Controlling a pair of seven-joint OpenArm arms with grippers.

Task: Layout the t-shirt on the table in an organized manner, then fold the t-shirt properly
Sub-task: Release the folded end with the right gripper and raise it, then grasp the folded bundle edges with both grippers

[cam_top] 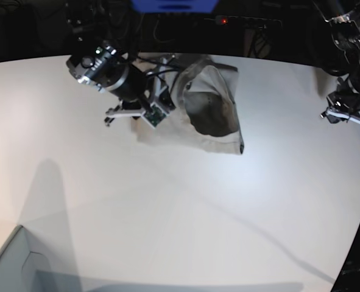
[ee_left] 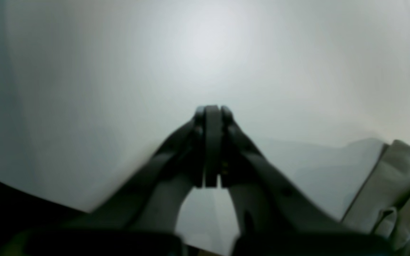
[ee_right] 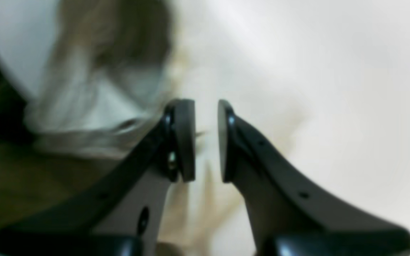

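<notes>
The t-shirt [cam_top: 213,109] lies crumpled at the back of the white table [cam_top: 167,213], its darker inside showing as a hollow. My right gripper [cam_top: 150,117] hangs over the shirt's left edge. In the right wrist view this gripper [ee_right: 205,106] is open by a narrow gap with nothing clearly between the pads, and blurred t-shirt cloth [ee_right: 119,42] lies beneath it. My left gripper [cam_top: 349,117] is far to the right, away from the shirt. In the left wrist view it [ee_left: 212,110] is shut and empty above the bare table [ee_left: 205,53].
A pale box corner [cam_top: 9,267] sits at the front left. Beyond the table's curved far edge there is dark clutter and a blue object [cam_top: 173,5]. A beige-grey folded shape [ee_left: 393,185] shows at the lower right of the left wrist view; I cannot identify it.
</notes>
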